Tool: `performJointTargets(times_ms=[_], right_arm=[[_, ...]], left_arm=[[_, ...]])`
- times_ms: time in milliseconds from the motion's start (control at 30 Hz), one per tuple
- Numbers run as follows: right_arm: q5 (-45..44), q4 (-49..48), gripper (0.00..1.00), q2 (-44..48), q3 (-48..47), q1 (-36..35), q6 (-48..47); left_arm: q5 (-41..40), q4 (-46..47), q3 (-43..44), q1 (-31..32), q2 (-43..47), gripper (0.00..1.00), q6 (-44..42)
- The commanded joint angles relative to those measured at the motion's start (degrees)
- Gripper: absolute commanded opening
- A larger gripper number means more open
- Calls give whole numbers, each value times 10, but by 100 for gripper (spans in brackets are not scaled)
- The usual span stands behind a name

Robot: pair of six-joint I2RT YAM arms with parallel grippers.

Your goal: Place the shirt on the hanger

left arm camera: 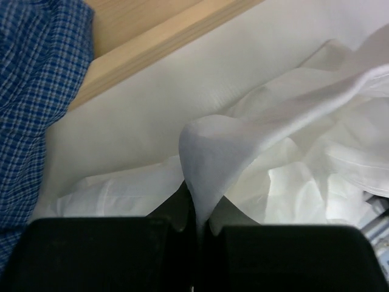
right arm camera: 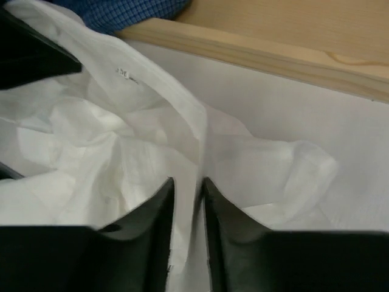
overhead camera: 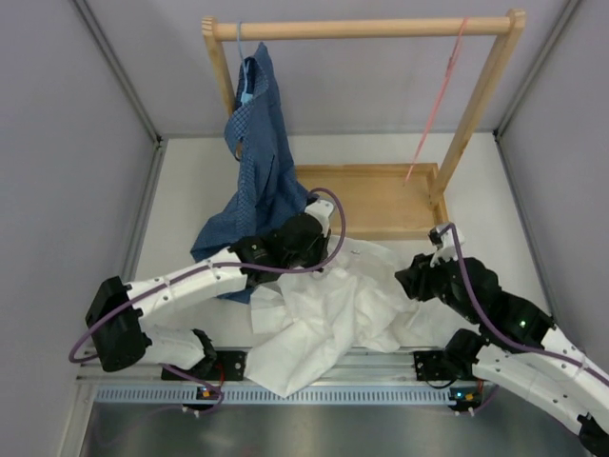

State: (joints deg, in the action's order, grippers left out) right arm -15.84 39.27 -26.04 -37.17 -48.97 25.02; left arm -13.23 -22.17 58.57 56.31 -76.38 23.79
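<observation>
The white shirt lies crumpled on the table between the arms. My left gripper is shut on a pinched fold of the shirt near its far left edge and lifts it into a peak. My right gripper is partly open around the shirt's edge at its right side; a strip of cloth runs between the fingers. The pink hanger hangs from the right end of the wooden rail, away from both grippers.
A wooden rack with a flat base stands at the back. A blue checked shirt on a light blue hanger hangs from its left end and drapes onto the table beside my left arm. Grey walls enclose both sides.
</observation>
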Motion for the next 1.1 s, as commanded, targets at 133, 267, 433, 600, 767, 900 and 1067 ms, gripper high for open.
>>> performJointTargets(times_ms=[133,267,433,600,767,900,1067], right_arm=[[106,-66,65,-5,-65,-1,-115],[119,-75,69,-81,-103,-2,-182],[149,-137,68,-147,-106,-2,-219],[249,-205,66,-181,-88,-4,-216],[202,-223,57,-204,-82,-5,-227],[122,-245,27,-252,-77,-4,-225],[126,-269,19,-263,-70,-3,-216]], left_arm=[[129,75,-9,0,48,0,-6],[151,75,-33,2,76,0,-9],[174,75,-48,1,104,0,-17],[159,64,-44,2,100,0,-16],[162,56,-27,2,93,0,-16],[174,57,-17,2,103,0,-10],[171,54,-1,1,127,4,-19]])
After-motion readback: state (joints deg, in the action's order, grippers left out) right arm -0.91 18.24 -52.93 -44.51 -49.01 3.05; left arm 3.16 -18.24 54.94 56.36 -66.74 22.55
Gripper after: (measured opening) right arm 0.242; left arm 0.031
